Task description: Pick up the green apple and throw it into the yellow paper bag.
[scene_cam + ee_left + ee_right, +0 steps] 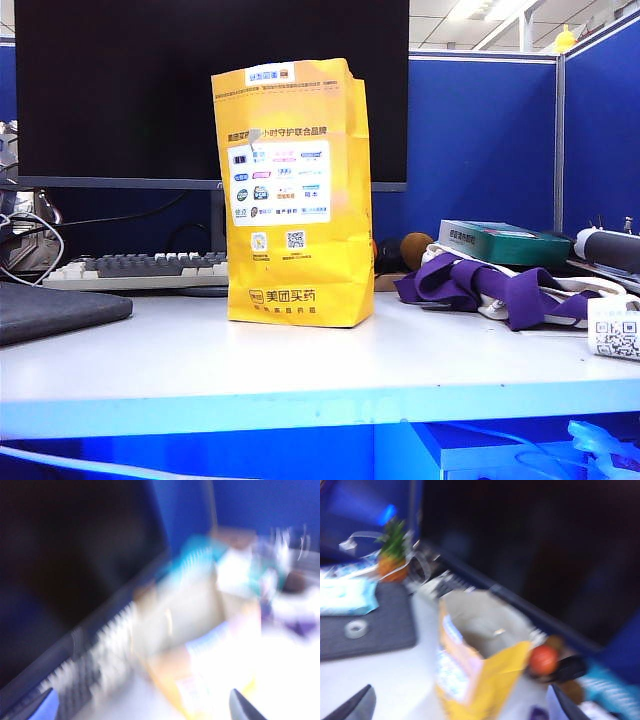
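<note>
Both grippers open and empty above the upright yellow paper bag [297, 195] on the table [300, 360]: left gripper [145, 715] and right gripper [460, 707] look into its mouth; green apple not visible.

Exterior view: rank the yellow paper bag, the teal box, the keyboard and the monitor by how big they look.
1. monitor
2. yellow paper bag
3. keyboard
4. teal box

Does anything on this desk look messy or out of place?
The tall yellow paper bag stands upright and open. Beside it a purple and white cloth lies crumpled on the white table. No green apple shows.
</note>
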Controlling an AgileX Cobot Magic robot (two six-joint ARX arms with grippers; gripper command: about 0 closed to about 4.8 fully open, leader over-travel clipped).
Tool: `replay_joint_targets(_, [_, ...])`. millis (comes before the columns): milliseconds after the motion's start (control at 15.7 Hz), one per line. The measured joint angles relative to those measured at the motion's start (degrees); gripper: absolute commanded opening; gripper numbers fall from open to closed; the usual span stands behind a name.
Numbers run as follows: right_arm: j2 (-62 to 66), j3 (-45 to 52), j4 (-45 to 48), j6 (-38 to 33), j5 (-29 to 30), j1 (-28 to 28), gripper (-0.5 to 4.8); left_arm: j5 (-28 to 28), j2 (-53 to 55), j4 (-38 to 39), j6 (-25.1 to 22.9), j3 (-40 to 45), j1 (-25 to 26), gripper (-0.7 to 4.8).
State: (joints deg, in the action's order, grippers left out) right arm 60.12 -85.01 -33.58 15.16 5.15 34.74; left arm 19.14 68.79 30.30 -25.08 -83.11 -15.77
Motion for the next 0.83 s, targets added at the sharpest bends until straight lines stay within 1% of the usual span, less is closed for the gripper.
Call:
replay_joint_targets(64, [-3.4, 1.7, 0.2, 2.1, -0.5, 0.0, 4.79, 1.9, -3.7, 0.6, -1.3, 2.8, 2.1, 4.79])
replay_joint_targets(128, [-7.1, 3.6, 0.4, 3.8, -1.8, 0.0, 4.79, 3.5, -7.2, -1.1, -2.2, 5.3, 4.3, 4.79])
replay_joint_targets(191, [-10.9, 6.2, 2.4, 4.2, -3.4, 0.0, 4.79, 3.1, -10.8, -2.4, -1.5, 7.5, 5.1, 4.79])
replay_joint_targets(255, [-15.2, 10.4, 5.4, 4.3, -5.6, 0.0, 4.79, 2.1, -14.1, -1.9, 0.0, 8.8, 5.0, 4.79])
replay_joint_targets(383, [-24.8, 20.7, 11.0, 3.8, -9.8, 0.0, 4.79, -3.7, -22.0, -0.9, 1.2, 13.4, 5.9, 4.79])
replay_joint_targets(447, [-33.1, 29.5, 16.6, 1.0, -10.3, 0.0, 4.79, -4.3, -28.7, -1.3, 1.4, 18.7, 5.8, 4.79])
replay_joint_targets(510, [-36.8, 35.0, 20.8, -1.6, -10.3, 0.3, 4.79, -5.1, -33.1, -2.5, 1.6, 22.8, 5.7, 4.79])
replay_joint_targets(574, [-41.6, 42.6, 23.0, -5.9, -10.3, 0.4, 4.79, -8.2, -37.5, -2.6, 2.6, 27.1, 5.8, 4.79])
replay_joint_targets(638, [-44.3, 48.3, 25.1, -9.7, -10.3, 0.4, 4.79, -8.8, -40.5, -2.6, 4.1, 30.4, 5.8, 4.79])
replay_joint_targets(702, [-46.4, 53.7, 27.2, -13.1, -9.3, 0.4, 4.79, -8.7, -43.4, -2.9, 6.8, 33.8, 5.8, 4.79])
replay_joint_targets(766, [-48.8, 60.9, 30.7, -17.1, -7.6, 0.4, 4.79, -9.0, -49.0, -3.0, 10.9, 39.5, 5.8, 4.79])
replay_joint_targets(829, [-50.3, 65.2, 33.5, -18.2, -7.2, 0.4, 4.79, -9.5, -52.3, -3.2, 12.9, 42.7, 5.8, 4.79])
